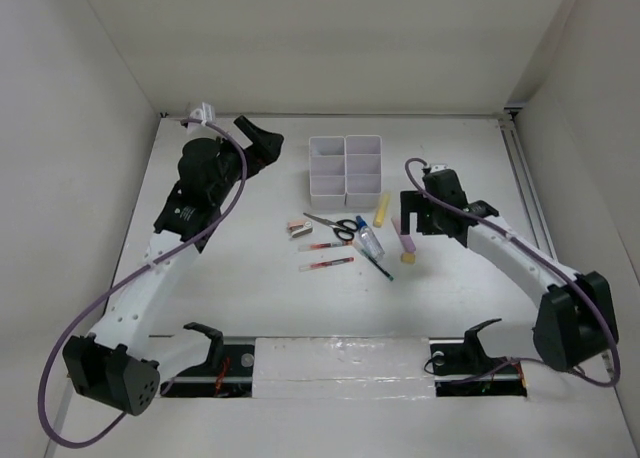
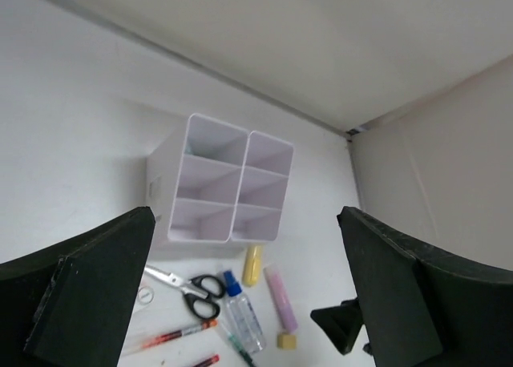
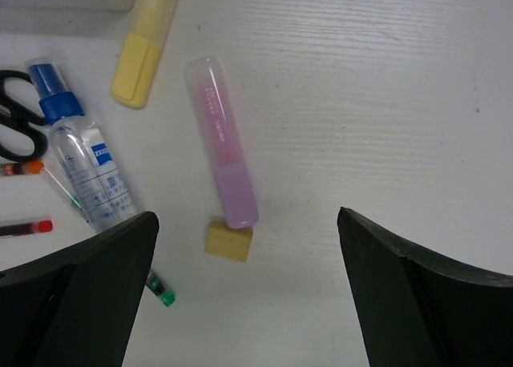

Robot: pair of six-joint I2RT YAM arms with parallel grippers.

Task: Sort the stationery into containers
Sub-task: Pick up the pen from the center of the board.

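The white six-compartment containers [image 1: 346,165] [image 2: 224,183] stand at the back centre. In front of them lie black-handled scissors [image 1: 335,225] [image 2: 188,285], a blue-capped clear bottle [image 1: 369,240] [image 3: 84,167], a yellow bar [image 1: 382,210] [image 3: 146,46], a pink bar [image 1: 404,235] [image 3: 223,155], a small yellow eraser [image 1: 408,259] [image 3: 228,240], two red-white pens [image 1: 328,246], a dark green-tipped pen [image 3: 160,291] and a pink eraser [image 1: 297,228]. My left gripper [image 1: 260,140] [image 2: 244,223] hangs open and empty, left of the containers. My right gripper [image 1: 412,210] [image 3: 247,223] is open above the pink bar's end and the yellow eraser.
White walls close in the table at the back and both sides. A rail [image 1: 525,193] runs along the right edge. The right gripper's black body [image 2: 341,327] shows low in the left wrist view. Two black hooks [image 1: 205,333] stand near the front edge.
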